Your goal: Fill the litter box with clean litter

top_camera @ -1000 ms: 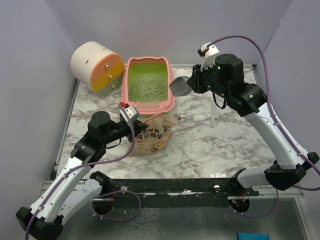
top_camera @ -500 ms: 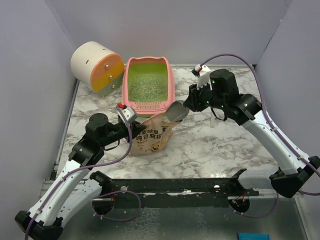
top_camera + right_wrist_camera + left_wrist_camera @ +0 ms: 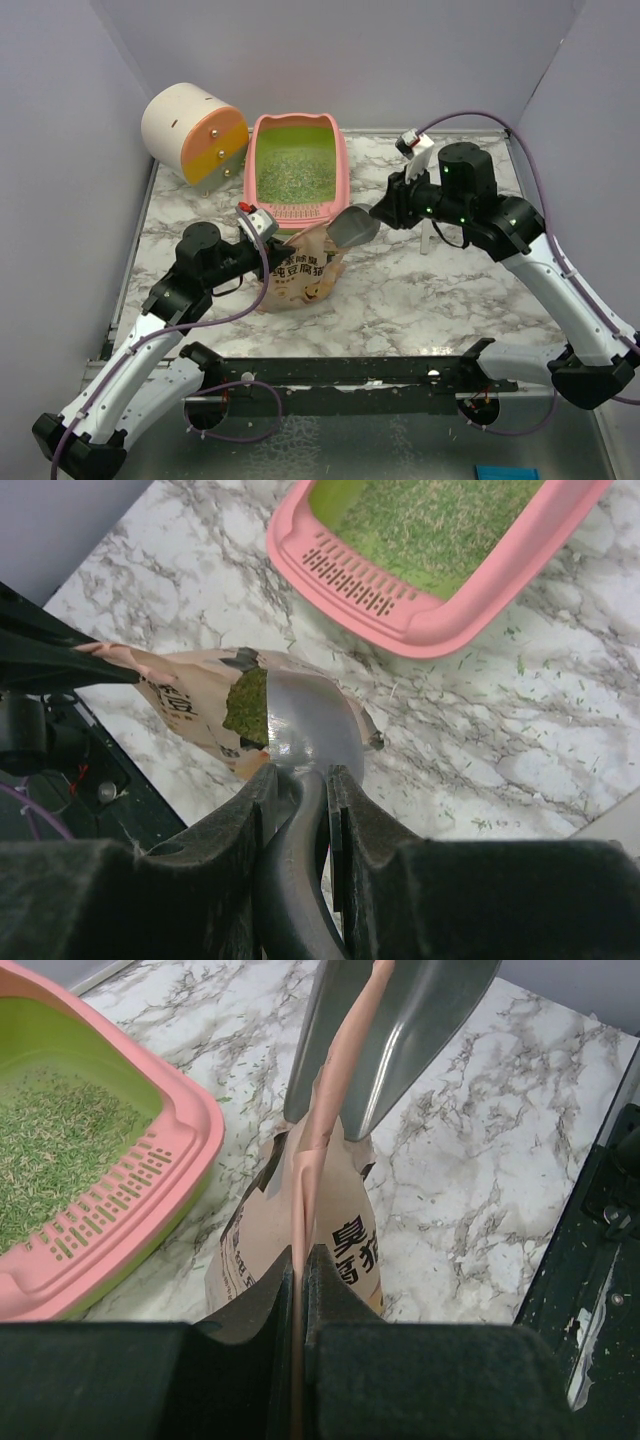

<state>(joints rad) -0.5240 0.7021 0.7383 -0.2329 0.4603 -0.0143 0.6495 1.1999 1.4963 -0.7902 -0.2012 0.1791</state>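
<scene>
Scoop at the pouch mouth, about to load.

Top view: the box, litter thin on its floor, has the pouch just before its slotted end, pinched by the left gripper. Left wrist: the scoop straddles the pouch lip. Right wrist: the right gripper clamps the scoop handle. Next: dig deeper, then carry it level to the box.

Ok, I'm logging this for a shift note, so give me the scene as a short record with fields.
litter box: clean litter covers its floor
pouch: upright, top edge pinched by left gripper
scoop: handle clamped by right gripper, bowl at the pouch mouth
table: stray granules beside the box
</scene>
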